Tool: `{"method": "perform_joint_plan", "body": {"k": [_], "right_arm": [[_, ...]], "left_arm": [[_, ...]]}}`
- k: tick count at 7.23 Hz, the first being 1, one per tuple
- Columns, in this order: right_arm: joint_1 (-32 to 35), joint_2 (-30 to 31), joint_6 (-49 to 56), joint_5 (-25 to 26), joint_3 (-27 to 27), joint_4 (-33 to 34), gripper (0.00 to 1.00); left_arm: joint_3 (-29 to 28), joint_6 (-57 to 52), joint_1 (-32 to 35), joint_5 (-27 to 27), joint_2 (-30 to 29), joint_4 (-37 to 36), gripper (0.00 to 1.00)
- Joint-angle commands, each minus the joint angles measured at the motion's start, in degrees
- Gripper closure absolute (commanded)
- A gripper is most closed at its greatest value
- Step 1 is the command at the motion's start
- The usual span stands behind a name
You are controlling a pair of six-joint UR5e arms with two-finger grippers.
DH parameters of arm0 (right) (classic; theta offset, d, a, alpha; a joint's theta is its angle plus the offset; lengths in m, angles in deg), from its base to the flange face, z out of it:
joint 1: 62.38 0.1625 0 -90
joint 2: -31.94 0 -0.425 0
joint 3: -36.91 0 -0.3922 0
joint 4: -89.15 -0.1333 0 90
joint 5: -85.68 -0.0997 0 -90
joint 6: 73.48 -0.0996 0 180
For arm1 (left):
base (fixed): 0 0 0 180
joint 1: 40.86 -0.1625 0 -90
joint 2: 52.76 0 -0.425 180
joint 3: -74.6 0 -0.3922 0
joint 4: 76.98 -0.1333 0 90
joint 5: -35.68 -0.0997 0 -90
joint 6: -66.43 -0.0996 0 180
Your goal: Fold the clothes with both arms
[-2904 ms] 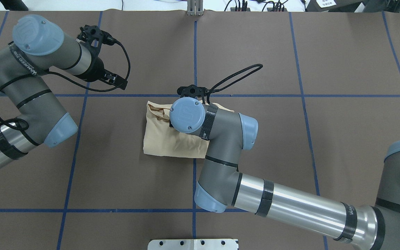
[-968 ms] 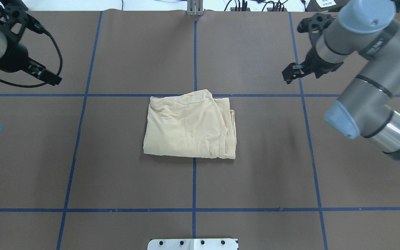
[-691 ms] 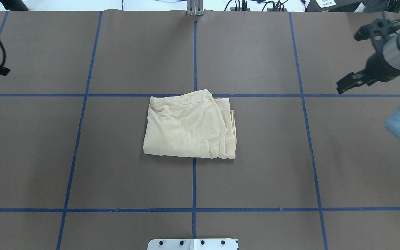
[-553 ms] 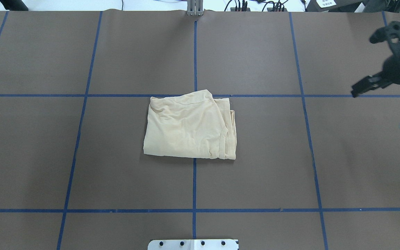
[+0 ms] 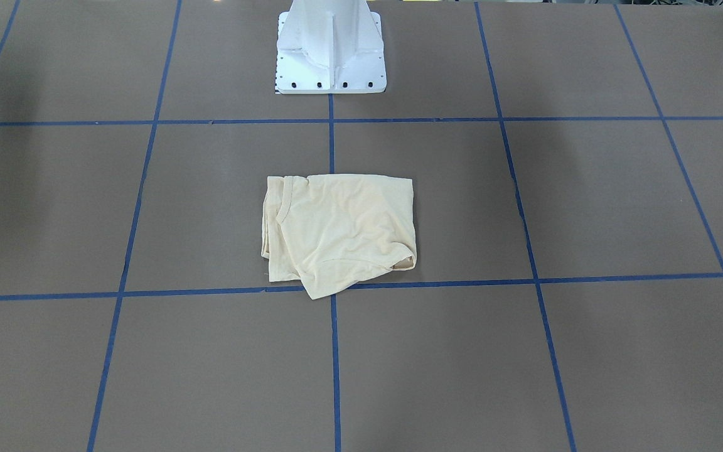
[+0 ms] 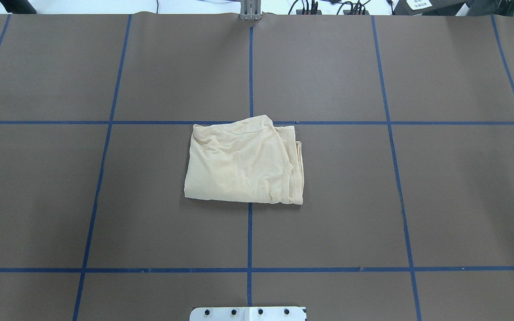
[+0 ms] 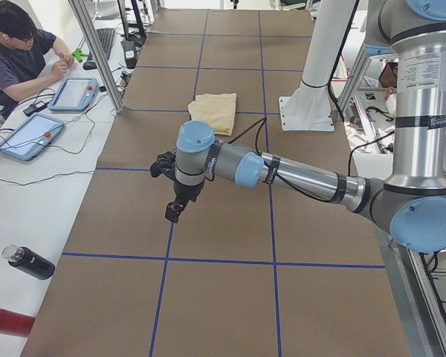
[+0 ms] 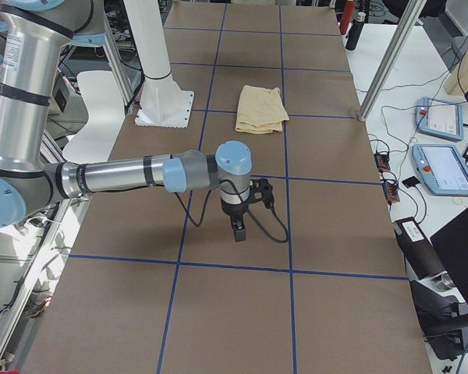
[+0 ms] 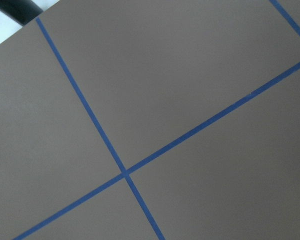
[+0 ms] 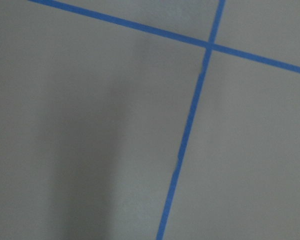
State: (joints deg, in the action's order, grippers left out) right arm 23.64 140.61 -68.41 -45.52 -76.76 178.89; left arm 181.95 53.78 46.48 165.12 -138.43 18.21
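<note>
on table point(image 6: 105, 200), folded shirt point(image 6: 239, 165), collar point(image 6: 289, 171) robot's right

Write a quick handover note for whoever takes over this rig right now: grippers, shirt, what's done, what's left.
Left gripper: over bare table toward its left end, away from the shirt; open or shut, cannot tell.
Right gripper: likewise toward the right end.
Shirt: compact folded rectangle at table centre, nothing touching it.
Done: folding looks finished.
Left: maybe tidy the far corner crossing the tape line.
</note>
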Motion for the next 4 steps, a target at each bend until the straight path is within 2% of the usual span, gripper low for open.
{"method": "perform_joint_plan", "body": {"k": [1,4], "right_arm": [[4.06,4.61,0.55,-0.55,0.21,-0.44,0.0],[3.89,3.91,-1.29,-0.55,0.21,-0.44,0.0]], "left_arm": [[-1.0,0.61,1.6,-0.5,2.52,-0.01,0.0],[-1.88,1.83,1.7,0.81,2.52,-0.53,0.0]]}}
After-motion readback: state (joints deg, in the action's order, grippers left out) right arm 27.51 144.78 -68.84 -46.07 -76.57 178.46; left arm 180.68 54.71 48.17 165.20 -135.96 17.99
